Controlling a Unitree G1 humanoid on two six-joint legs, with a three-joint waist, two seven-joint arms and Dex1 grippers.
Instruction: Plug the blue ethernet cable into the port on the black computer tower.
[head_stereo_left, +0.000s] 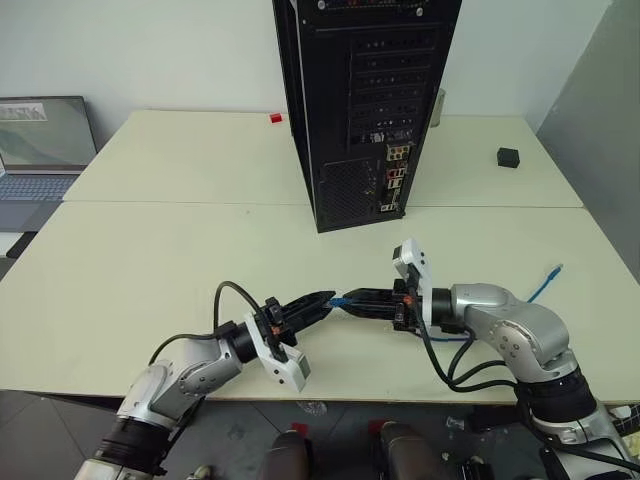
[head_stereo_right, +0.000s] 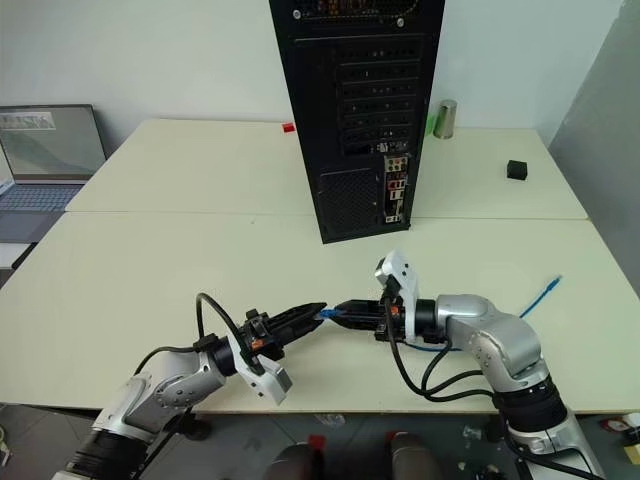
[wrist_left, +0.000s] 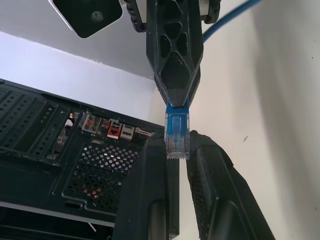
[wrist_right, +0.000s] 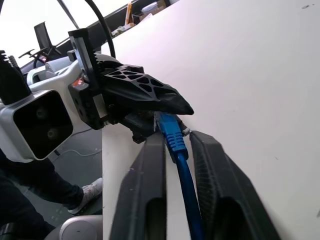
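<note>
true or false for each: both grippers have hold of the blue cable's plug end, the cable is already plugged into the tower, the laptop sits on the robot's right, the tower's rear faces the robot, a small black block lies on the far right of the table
1. Both grippers hold the plug end. True: the left gripper and right gripper meet tip to tip on the blue ethernet cable.
2. The cable is already plugged into the tower. False: its plug is between the grippers, apart from the black computer tower.
3. The laptop is on the robot's right. False: the laptop is on its left.
4. The tower's rear faces the robot. True.
5. A small black block lies at the table's far right. True.
</note>
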